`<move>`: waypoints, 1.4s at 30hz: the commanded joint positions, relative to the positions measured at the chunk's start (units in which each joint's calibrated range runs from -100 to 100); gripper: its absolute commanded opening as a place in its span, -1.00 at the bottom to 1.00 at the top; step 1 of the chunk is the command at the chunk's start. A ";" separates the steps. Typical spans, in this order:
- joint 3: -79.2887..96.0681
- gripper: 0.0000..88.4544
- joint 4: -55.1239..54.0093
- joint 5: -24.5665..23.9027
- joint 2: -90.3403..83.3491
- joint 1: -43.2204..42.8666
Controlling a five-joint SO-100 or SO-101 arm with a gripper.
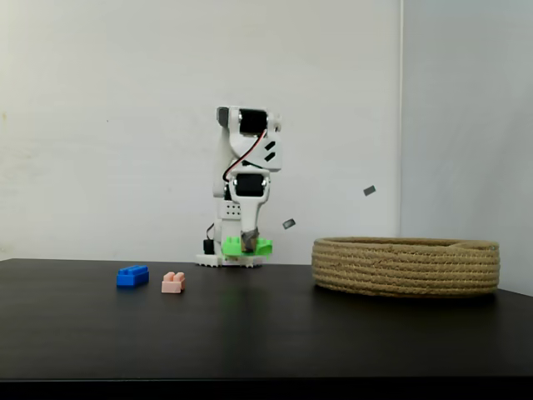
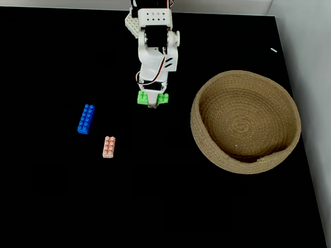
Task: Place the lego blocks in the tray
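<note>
My gripper points straight down, shut on the green lego block, which it holds a little above the black table. The blue lego block lies on the table to the left of the arm in both fixed views. Just to its right and nearer the front lies the pink lego block. The tray, a round coiled-rope basket, stands to the right of the arm with nothing inside.
The arm's white base stands at the back of the black table. A white wall rises behind, and the table's right edge runs just past the tray.
</note>
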 commanded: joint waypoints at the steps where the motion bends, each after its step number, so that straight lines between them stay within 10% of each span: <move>1: -4.20 -1.00 3.43 -2.05 -11.66 -2.29; 18: -8.13 -1.00 -11.23 -10.01 -15.35 -22.08; 25: -2.20 -0.54 -21.97 -10.31 -13.81 -24.88; 42: 2.73 -0.15 -6.65 -3.71 -14.92 -0.15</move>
